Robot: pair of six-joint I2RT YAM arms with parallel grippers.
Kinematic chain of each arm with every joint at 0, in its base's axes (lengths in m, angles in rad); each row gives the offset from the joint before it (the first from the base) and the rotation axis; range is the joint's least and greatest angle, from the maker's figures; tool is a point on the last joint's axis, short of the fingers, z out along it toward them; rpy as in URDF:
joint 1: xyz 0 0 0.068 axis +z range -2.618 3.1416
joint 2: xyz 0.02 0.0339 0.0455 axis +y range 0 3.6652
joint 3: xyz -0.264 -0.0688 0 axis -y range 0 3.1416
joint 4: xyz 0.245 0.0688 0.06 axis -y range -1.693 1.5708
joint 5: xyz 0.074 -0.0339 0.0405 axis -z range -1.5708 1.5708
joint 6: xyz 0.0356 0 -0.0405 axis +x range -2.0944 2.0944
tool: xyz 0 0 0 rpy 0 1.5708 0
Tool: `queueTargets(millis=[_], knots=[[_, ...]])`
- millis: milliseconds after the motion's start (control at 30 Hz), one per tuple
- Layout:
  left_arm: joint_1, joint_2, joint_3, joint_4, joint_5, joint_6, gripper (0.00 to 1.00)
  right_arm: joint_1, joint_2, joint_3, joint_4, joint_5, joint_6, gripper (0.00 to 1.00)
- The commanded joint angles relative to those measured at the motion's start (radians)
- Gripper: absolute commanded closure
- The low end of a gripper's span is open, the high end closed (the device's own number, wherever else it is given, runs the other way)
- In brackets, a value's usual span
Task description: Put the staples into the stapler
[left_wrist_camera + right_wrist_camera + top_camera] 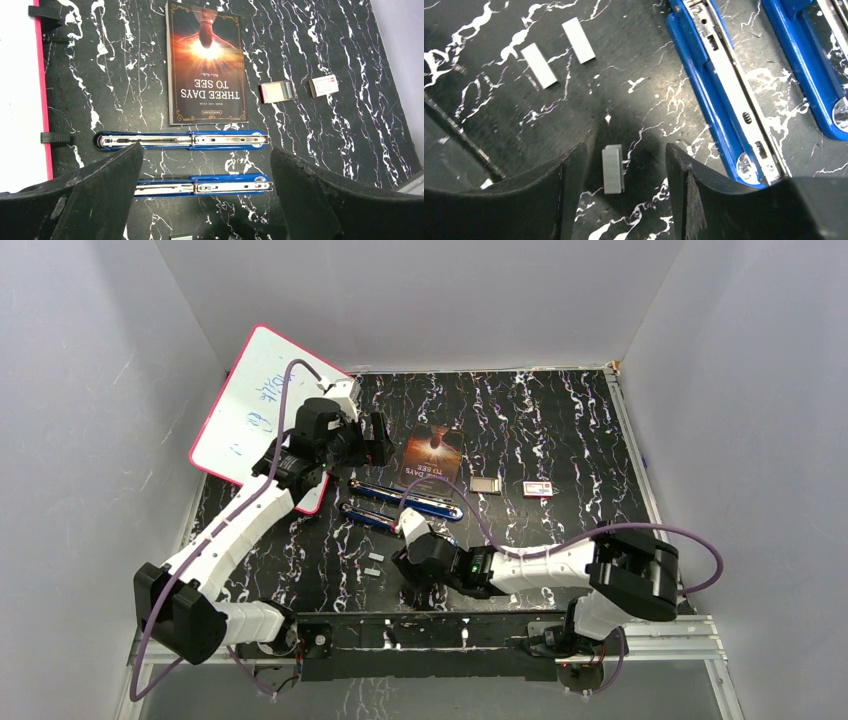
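Now, right gripper point(625, 156) open astride a staple strip point(613, 168) (left gripper point(206, 150) gapes wide); an off-centre squeeze could flip it.

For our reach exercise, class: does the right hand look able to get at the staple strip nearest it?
Probably yes: the right hand is open and straddles the staple strip, with nothing else in the gap.
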Motion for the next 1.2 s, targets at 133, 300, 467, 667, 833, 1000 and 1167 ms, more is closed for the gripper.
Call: queueTargets(millis=[133,300,467,667,833,1000,1167], knots=[[0.003,-0.106,-0.045,0.069,0.051,0.053,0.02,-0.085,0.051,0.063,0.054,-0.096,0.023,0.35],[0.003,-0.102,-0.045,0.059,0.053,0.06,0.02,-0.096,0.079,0.075,0.051,-0.149,0.028,0.35],[0.003,-0.103,-0.048,0.06,0.057,0.06,0.02,-0.097,0.088,0.071,0.028,-0.145,0.043,0.36],[0.004,-0.102,-0.052,0.063,0.065,0.061,0.02,-0.105,0.076,0.047,0.021,-0.143,0.072,0.37],[0.003,-0.097,-0.05,0.069,0.081,0.063,0.02,-0.115,0.072,0.04,0.015,-0.156,0.088,0.37],[0.003,-0.091,-0.051,0.075,0.088,0.063,0.02,-0.118,0.071,0.032,0.003,-0.16,0.104,0.38],[0.003,-0.088,-0.053,0.077,0.096,0.063,0.02,-0.12,0.071,0.021,-0.013,-0.172,0.115,0.38]])
